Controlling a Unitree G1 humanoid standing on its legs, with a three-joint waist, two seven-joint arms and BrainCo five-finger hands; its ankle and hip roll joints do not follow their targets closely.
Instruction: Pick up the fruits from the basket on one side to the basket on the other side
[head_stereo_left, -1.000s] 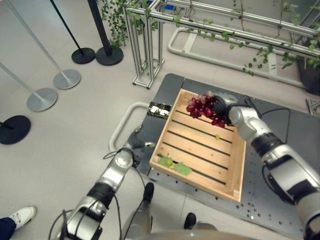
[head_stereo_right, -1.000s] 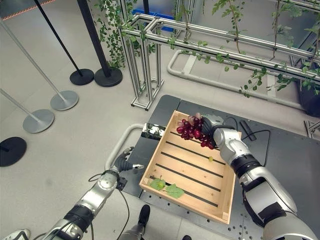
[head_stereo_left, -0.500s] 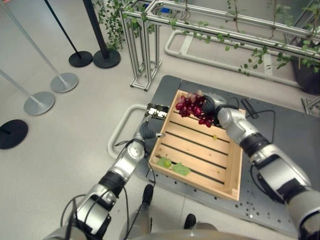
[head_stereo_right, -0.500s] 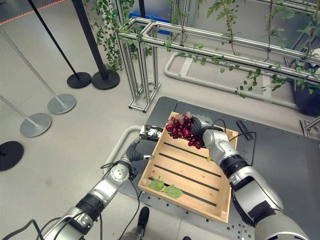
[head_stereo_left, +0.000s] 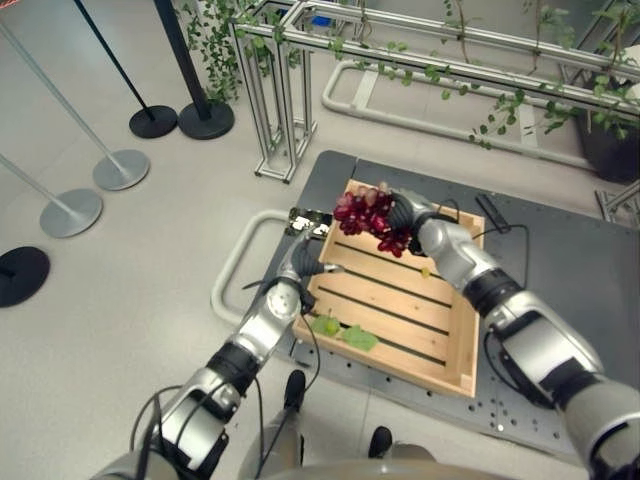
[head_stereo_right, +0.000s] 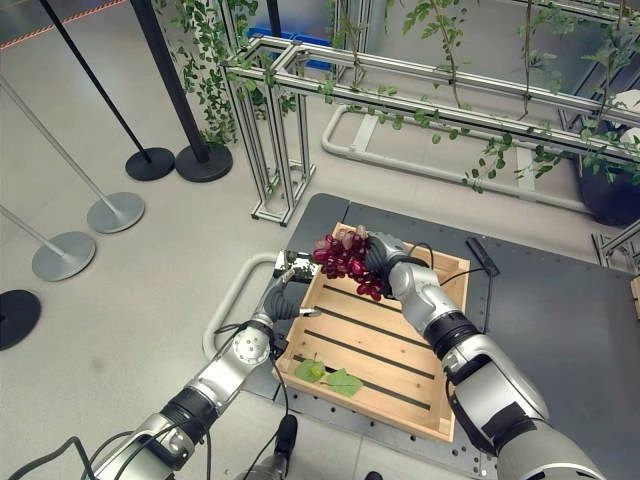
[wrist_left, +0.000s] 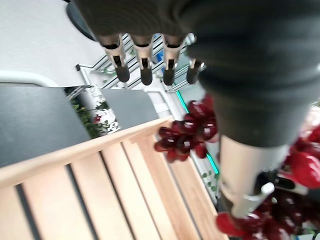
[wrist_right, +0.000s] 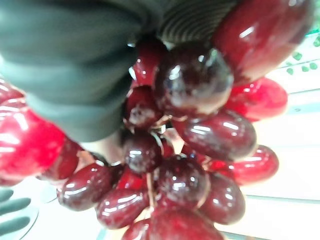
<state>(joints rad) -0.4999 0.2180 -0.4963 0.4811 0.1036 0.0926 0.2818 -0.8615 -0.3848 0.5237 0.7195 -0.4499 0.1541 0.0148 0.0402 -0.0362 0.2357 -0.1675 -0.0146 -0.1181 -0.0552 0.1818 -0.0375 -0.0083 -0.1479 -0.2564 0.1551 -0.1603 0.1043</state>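
Above the 11 o'clock corner of the wooden basket (head_stereo_left: 468, 340): grasps the bunch of red grapes (head_stereo_left: 366, 211) in the right robot hand (head_stereo_left: 408, 213), which is clenched round the top of the bunch. Hangs the fruit clear of the slats, about over the rim rather than down inside. At the basket's 9 o'clock edge: holds the left robot hand (head_stereo_right: 287, 297) released, with straight fingers, nothing in it, pointing toward the grapes as seen from its own wrist. Shows two green leaves (head_stereo_left: 346, 334) on the slats at 7 o'clock. Rests on the dark desk (head_stereo_left: 560, 260).

Step in hand, by judgement: carrying; pick complete, placing not yet done. Next move probably calls for swinging the bunch out past the rim toward the receiving basket, whose place cannot be told. Possibly calls for a handover to the waiting left robot hand. Requires a firm hold at the stem end, since loose grapes can shake off.
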